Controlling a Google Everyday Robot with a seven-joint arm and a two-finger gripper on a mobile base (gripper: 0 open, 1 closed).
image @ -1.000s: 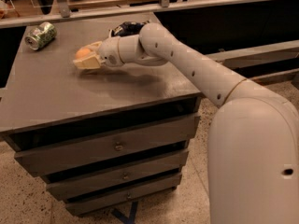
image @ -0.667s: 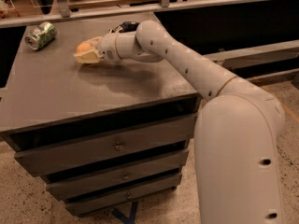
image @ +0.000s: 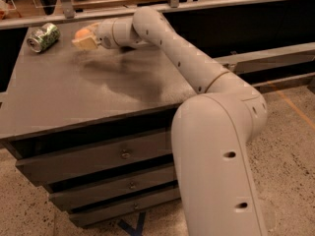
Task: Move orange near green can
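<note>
While orange [image: 82, 32] sits pinched in gripper [image: 84, 37], fingers [image: 89, 43] clamped on it, only top of fruit peeking out. Spot: back left part of bench [image: 59, 97], close to rear edge. Just left of it in view, green can [image: 43, 37] lying on side, near orange but not touching, silver end pointing front-left. Arm [image: 197, 68] reaches in from right across bench top, soft shadow on grey surface underneath. Drawers [image: 98, 156] stacked below, small knobs.
</note>
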